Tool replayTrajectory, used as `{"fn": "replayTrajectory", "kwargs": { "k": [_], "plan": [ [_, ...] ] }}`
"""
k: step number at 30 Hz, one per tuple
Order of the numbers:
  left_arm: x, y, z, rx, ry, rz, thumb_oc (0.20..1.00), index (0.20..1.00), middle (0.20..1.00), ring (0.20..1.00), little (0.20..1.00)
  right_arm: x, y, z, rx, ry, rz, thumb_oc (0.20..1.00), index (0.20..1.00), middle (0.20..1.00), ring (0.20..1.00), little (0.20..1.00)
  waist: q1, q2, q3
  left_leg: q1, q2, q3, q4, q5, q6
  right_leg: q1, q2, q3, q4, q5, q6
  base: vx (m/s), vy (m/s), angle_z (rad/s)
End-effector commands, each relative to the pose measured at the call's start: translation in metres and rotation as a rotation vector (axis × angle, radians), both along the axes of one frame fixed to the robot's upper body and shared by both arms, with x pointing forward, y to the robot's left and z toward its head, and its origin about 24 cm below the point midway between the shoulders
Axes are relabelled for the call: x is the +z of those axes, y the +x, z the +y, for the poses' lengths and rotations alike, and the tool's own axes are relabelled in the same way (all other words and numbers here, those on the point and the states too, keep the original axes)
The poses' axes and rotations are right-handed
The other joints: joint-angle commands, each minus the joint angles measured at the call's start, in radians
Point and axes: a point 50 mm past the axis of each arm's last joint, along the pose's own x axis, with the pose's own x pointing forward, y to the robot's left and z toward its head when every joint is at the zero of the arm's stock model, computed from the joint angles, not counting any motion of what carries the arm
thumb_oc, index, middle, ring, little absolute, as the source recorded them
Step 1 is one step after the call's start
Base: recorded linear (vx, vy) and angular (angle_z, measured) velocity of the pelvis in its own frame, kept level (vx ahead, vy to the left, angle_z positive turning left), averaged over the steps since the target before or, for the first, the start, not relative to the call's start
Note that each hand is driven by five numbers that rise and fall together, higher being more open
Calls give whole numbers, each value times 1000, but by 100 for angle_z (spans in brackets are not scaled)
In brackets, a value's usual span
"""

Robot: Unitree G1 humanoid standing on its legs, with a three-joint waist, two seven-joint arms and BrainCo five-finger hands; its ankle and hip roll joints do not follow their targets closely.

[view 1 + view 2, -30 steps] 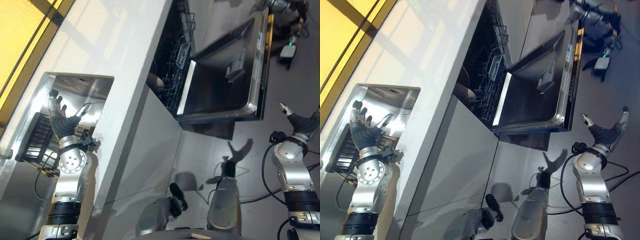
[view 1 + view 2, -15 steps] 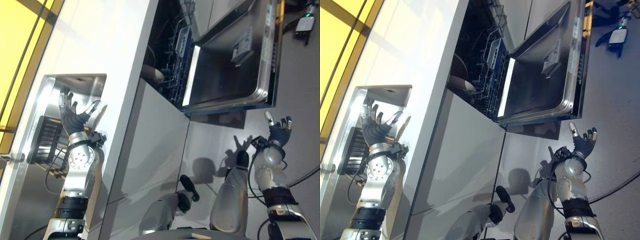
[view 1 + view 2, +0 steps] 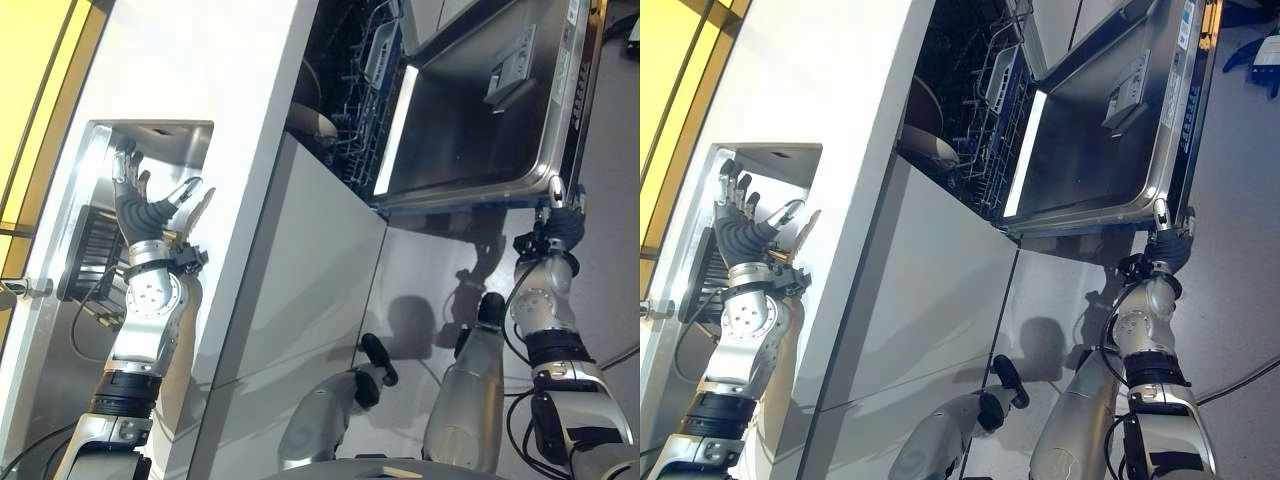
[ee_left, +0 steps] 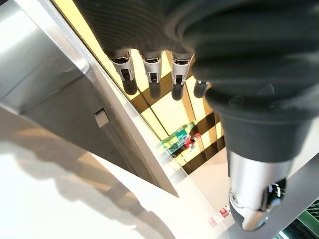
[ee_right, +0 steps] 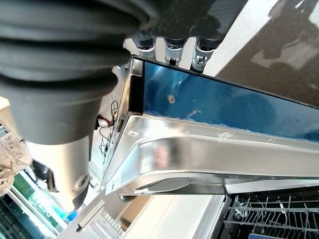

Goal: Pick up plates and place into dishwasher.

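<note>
Two beige plates stand in the lower rack of the open dishwasher. Its steel door hangs folded down. My right hand is at the door's near corner, and in the right wrist view the hand reaches behind the door's edge. My left hand is held up open over the steel sink, holding nothing. Its fingers are straight in the left wrist view.
A black dish rack sits in the sink beside my left hand. The white counter runs between the sink and the dishwasher. A grey cabinet front stands below it.
The camera has shifted. My right hand has come down to the dishwasher door's corner. My left hand stays open over the sink, a little lower.
</note>
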Motion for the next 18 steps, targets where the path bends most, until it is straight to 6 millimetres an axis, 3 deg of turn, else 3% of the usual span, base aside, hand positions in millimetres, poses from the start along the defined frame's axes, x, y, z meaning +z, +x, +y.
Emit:
{"fn": "replayTrajectory", "kwargs": {
  "k": [1,8,18],
  "plan": [
    [17,-3,7,16,-20,-83,1000,1000,1000,1000,1000,139,16,52,256,-388,-459,1000,1000,1000,1000,1000,4,149,103,-92,-2,-75,87,-4,-7,6,-50,81,139,-64,20,0,0,0],
    [20,-3,12,9,-21,-72,1000,1000,1000,1000,1000,135,11,100,580,-704,-378,1000,1000,1000,1000,1000,23,97,80,-77,9,-78,69,10,-10,42,-46,50,110,-52,22,3,-15,0],
    [28,-1,11,-2,20,-90,1000,1000,1000,1000,1000,128,1,141,744,-793,-407,1000,1000,1000,1000,1000,90,-15,33,-34,28,-108,57,16,-14,171,-47,-52,35,-20,30,35,-82,15]
  ]
}}
